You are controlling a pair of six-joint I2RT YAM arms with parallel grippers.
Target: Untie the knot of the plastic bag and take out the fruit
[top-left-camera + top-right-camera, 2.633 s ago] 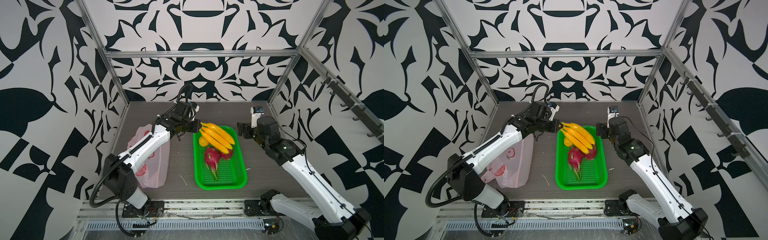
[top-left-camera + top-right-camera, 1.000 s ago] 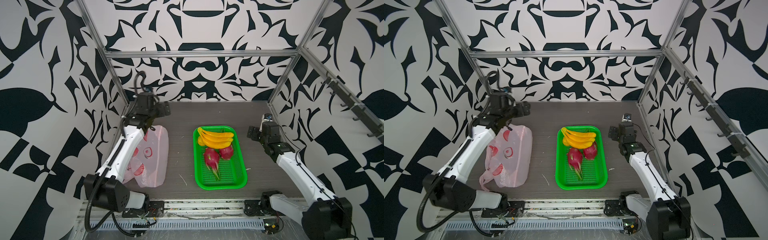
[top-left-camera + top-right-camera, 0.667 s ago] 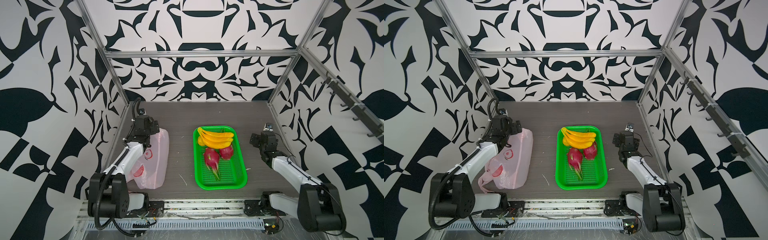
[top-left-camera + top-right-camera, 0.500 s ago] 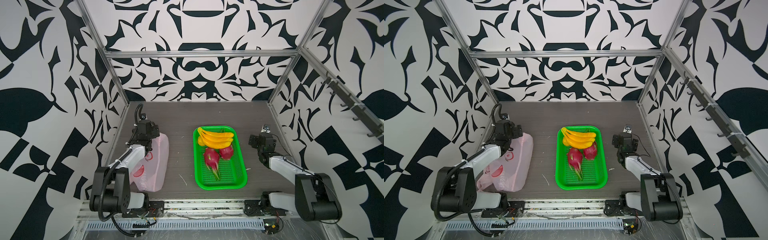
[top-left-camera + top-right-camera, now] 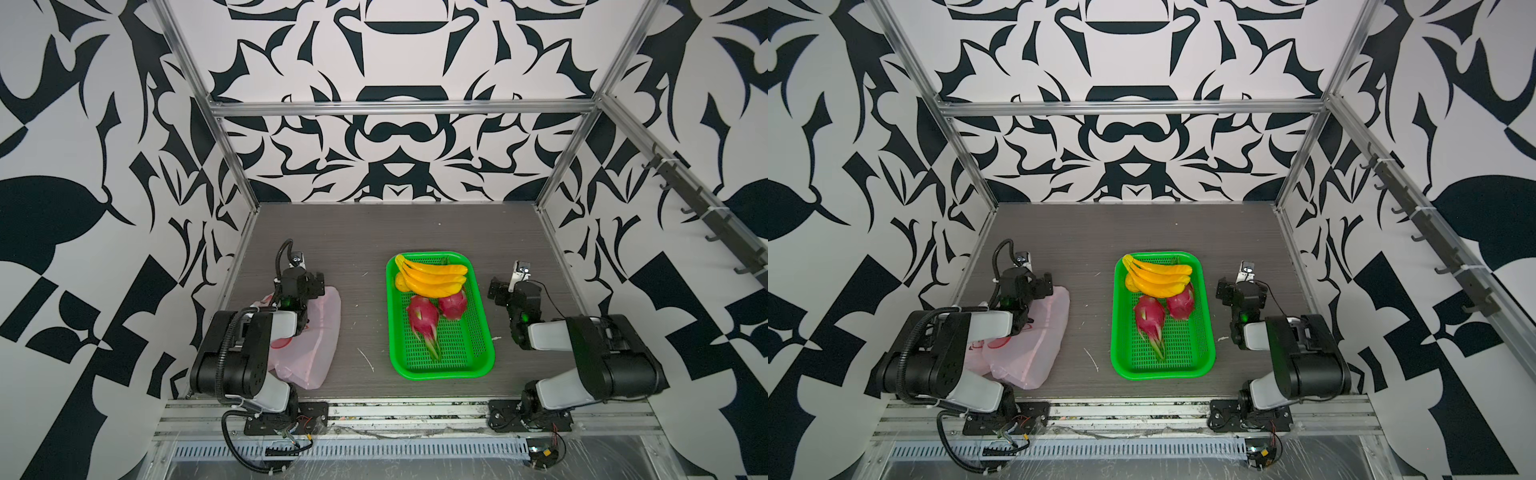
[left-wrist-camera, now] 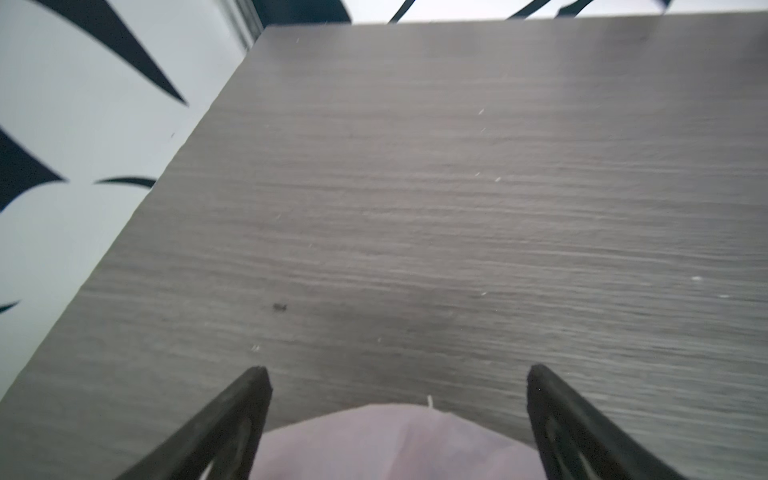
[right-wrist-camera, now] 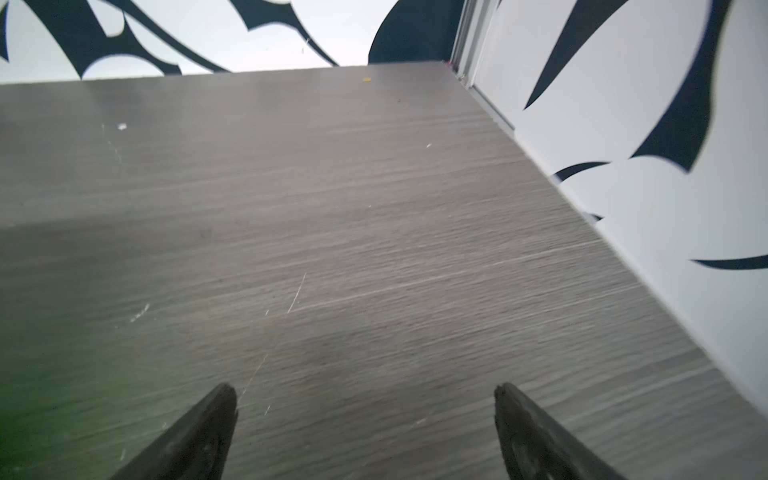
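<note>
The pale-pink plastic bag [image 5: 322, 332] [image 5: 1038, 336] lies slack on the left of the table, partly under my folded left arm; the knot does not show. The fruit sits in the green basket [image 5: 482, 332] [image 5: 1204, 332]: a yellow banana bunch [image 5: 432, 278], two magenta dragon fruits [image 5: 424, 318] [image 5: 453, 303], and a small yellow fruit [image 5: 400, 284] half hidden behind the bananas. My left gripper [image 5: 311, 284] [image 6: 399, 370] stands open just above the bag's far end [image 6: 395, 440], holding nothing. To the right of the basket my right gripper [image 5: 496, 289] [image 7: 365, 388] is open over bare table.
Patterned walls with metal posts close in the grey wood table [image 5: 395, 228] on the left, back and right. Both arm bases stand at the front rail [image 5: 395, 415]. A rack of hooks [image 5: 698, 208] runs along the right wall.
My left gripper let the banana bunch down into the basket. Both arms then pulled back toward the front and folded low, the left over the bag, the right beside the basket.
</note>
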